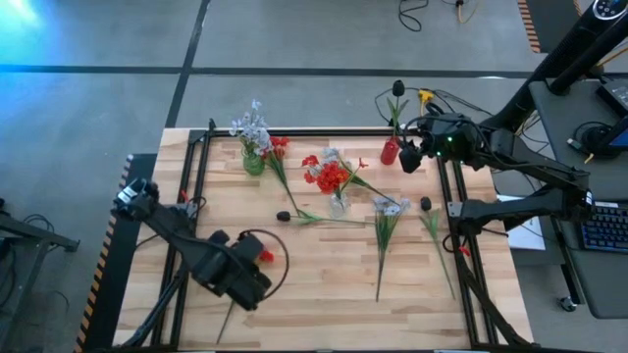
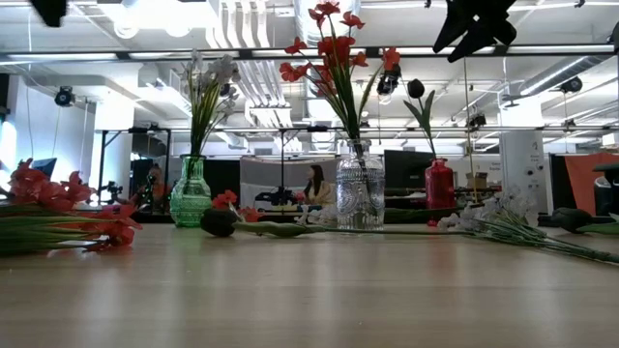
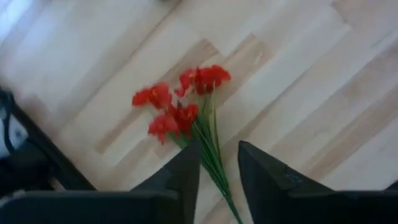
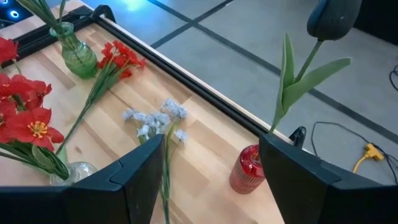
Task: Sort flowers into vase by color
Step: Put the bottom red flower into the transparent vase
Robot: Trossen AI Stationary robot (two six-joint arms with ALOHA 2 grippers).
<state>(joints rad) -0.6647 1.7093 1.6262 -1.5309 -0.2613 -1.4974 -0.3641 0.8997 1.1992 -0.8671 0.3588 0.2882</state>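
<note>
Below the left gripper (image 3: 217, 165), fingers slightly apart well above its stem, lay a red spray (image 3: 180, 102) at the table's (image 1: 324, 294) seven o'clock. Looked light, floppy, slippery; best pinched mid-stem. Right gripper (image 1: 410, 157) hung open at two o'clock.

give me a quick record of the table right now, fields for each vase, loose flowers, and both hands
green vase: pale flowers
clear vase: red flowers
red vase: one dark tulip
loose flowers: red spray at left hand; pale spray mid-table
left hand: well above the red spray, fingers slightly apart
right hand: open, above red vase
</note>
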